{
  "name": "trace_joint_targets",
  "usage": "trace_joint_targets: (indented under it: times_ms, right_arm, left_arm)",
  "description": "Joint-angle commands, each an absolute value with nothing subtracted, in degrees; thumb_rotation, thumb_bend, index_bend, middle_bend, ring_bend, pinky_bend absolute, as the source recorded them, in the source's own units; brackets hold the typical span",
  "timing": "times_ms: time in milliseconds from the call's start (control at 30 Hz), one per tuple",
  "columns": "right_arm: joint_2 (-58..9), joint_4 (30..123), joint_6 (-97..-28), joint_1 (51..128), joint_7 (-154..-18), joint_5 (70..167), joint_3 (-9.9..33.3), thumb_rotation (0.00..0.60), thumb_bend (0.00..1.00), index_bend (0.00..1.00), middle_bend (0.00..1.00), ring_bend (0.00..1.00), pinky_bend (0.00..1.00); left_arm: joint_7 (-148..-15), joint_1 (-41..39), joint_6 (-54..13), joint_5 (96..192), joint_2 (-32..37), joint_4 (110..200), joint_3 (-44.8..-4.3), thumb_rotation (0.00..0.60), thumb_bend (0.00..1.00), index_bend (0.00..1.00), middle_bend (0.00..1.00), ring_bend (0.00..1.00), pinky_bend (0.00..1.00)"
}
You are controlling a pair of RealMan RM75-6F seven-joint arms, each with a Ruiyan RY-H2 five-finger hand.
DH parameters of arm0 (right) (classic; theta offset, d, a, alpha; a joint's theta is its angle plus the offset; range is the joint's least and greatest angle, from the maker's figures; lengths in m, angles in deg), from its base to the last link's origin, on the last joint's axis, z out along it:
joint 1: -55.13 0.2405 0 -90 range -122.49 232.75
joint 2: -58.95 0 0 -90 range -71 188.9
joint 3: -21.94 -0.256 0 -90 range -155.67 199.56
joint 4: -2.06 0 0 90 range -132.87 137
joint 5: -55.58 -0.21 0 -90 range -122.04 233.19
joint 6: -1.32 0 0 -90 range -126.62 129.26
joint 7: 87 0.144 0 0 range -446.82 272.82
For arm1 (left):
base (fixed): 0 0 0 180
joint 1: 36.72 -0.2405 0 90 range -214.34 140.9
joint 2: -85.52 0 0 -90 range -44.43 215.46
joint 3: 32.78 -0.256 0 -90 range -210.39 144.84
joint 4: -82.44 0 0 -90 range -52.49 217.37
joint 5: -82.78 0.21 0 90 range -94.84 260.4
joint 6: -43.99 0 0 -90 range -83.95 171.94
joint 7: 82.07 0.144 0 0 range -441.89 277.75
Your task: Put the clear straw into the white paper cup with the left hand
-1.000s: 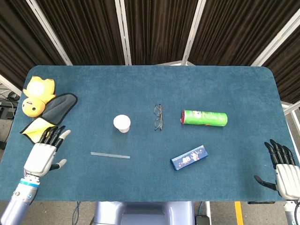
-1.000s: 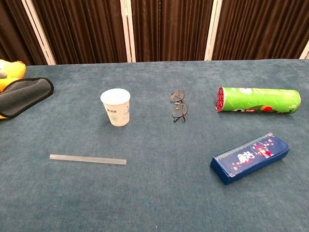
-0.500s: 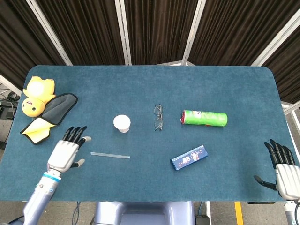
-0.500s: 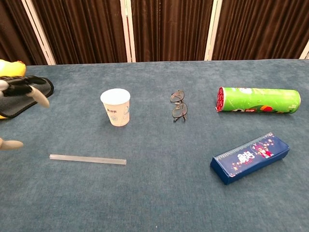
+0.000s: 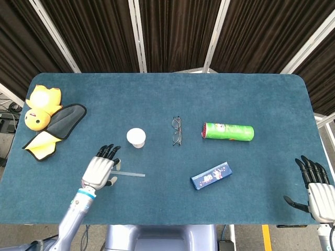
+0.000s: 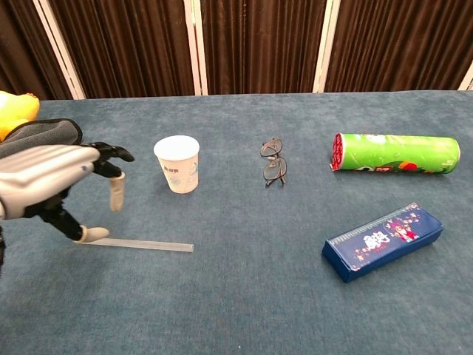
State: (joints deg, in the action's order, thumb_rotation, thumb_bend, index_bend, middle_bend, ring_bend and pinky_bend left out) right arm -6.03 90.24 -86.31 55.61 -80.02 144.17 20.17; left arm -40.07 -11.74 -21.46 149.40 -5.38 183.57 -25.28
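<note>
Left hand (image 5: 100, 170) over near end of straw (image 6: 140, 245), fingers spread, holding nothing (pre-grasp). Cup (image 6: 177, 163) upright just beyond. Right hand (image 5: 316, 189) idle at table (image 5: 261, 94) edge, fingers spread, empty.

lab stage | blue felt table (image 5: 261, 94) | dark curtains (image 5: 172, 31)
</note>
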Motion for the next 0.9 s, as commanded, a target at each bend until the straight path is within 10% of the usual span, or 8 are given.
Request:
trace_joint_targets:
  times_ms: [33, 900]
  right_arm:
    - [-6.0, 90.1, -86.3, 55.6, -79.8, 144.3, 20.2, 0.600, 0.08, 0.00, 0.00, 0.00, 0.00]
    - [-5.7, 89.8, -86.1, 55.8, -78.9, 144.5, 20.4, 0.600, 0.08, 0.00, 0.00, 0.00, 0.00]
  left_arm:
    - [-36.2, -10.0, -21.9, 146.4, -8.5, 181.7, -24.2, 0.600, 0.28, 0.52, 0.07, 0.00, 0.07]
    - [-26.8, -4.7, -23.7, 133.6, -15.2, 177.5, -24.6, 0.600, 0.37, 0.48, 0.01, 0.00, 0.05]
